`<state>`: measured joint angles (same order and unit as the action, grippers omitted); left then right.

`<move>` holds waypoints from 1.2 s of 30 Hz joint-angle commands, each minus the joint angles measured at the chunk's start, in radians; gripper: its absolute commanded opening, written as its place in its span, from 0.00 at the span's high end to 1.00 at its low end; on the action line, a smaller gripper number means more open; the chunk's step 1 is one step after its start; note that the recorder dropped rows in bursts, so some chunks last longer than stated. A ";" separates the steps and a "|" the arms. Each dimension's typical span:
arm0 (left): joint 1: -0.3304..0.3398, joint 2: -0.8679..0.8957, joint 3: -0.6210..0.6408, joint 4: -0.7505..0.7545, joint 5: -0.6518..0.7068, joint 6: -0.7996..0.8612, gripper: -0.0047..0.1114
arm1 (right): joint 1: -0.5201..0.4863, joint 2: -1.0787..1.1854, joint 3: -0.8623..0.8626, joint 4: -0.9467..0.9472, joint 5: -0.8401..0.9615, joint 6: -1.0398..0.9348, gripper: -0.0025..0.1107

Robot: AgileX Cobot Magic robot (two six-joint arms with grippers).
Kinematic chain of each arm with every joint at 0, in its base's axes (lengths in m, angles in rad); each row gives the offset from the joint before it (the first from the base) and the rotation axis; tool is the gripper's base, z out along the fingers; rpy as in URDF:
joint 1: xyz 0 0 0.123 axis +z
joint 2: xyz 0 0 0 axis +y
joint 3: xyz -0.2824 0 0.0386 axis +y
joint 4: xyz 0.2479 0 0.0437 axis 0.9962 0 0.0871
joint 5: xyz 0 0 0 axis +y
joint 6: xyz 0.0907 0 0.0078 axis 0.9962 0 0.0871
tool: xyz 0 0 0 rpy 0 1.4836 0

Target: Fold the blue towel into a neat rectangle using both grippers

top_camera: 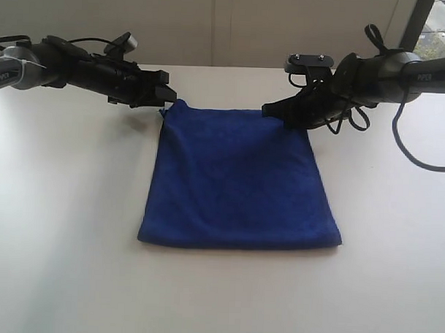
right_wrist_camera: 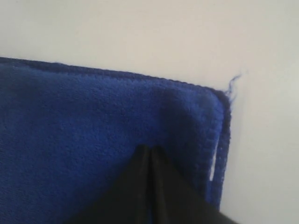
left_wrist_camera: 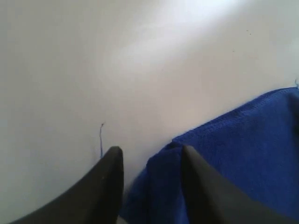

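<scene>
Folded blue towel (top_camera: 240, 185) meets low left gripper (left_wrist_camera: 150, 153), spread, and right gripper (right_wrist_camera: 149, 149), pinching.

The exterior view looks slantwise down over the whole worktop (top_camera: 58, 263) — each wrist view sits close above one far corner of the blue towel (top_camera: 240, 182), shared with it.

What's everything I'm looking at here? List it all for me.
towel: one, deep blue, lying flat in the middle of the table
table: one, white, under everything
loose thread: one, blue, on the table beside the towel's corner
wall: one, pale, behind the table
left gripper: one, black, open, towel's far left corner between its fingers
right gripper: one, black, shut, over the towel's far right corner
</scene>
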<state>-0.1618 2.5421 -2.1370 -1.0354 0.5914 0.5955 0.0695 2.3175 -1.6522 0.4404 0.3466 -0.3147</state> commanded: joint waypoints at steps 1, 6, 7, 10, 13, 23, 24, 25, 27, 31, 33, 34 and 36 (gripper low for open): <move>-0.002 -0.002 -0.005 -0.033 0.021 0.009 0.56 | -0.001 -0.002 0.002 -0.008 -0.004 0.002 0.98; -0.004 0.013 -0.005 -0.064 0.037 0.011 0.57 | -0.001 -0.002 0.002 -0.008 -0.004 0.002 0.98; -0.006 0.022 -0.005 -0.077 0.038 0.011 0.57 | -0.001 -0.002 0.002 -0.008 -0.004 0.002 0.98; -0.013 0.036 -0.005 -0.075 0.030 0.011 0.57 | -0.001 -0.002 0.002 -0.008 -0.004 0.002 0.98; -0.020 0.035 -0.005 -0.079 0.027 0.011 0.57 | -0.001 -0.002 0.002 -0.008 -0.004 0.002 0.98; -0.020 0.035 -0.005 -0.109 -0.026 0.015 0.57 | -0.001 -0.002 0.002 -0.008 -0.004 0.002 0.98; -0.020 0.035 -0.005 -0.112 -0.031 0.015 0.57 | -0.001 -0.002 0.002 -0.008 -0.004 0.002 0.98; -0.020 0.035 -0.005 -0.114 -0.031 0.015 0.57 | -0.001 -0.002 0.002 -0.008 -0.004 0.002 0.98; -0.020 0.035 -0.005 -0.115 -0.026 0.015 0.57 | -0.001 -0.002 0.002 -0.008 -0.004 0.002 0.98; -0.020 0.035 -0.005 -0.115 0.003 0.015 0.66 | -0.001 -0.002 0.002 -0.008 -0.004 0.002 0.98; -0.020 0.035 -0.005 -0.115 0.008 0.015 0.73 | -0.001 -0.002 0.002 -0.008 -0.004 0.002 0.98; -0.020 0.035 -0.005 -0.115 0.008 0.010 0.75 | -0.001 -0.002 0.002 -0.008 -0.004 0.002 0.98; -0.020 0.035 -0.005 -0.115 0.008 0.008 0.76 | -0.001 -0.002 0.002 -0.008 -0.004 0.002 0.98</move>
<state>-0.1767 2.5742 -2.1370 -1.1289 0.5807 0.6063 0.0695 2.3175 -1.6522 0.4404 0.3466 -0.3147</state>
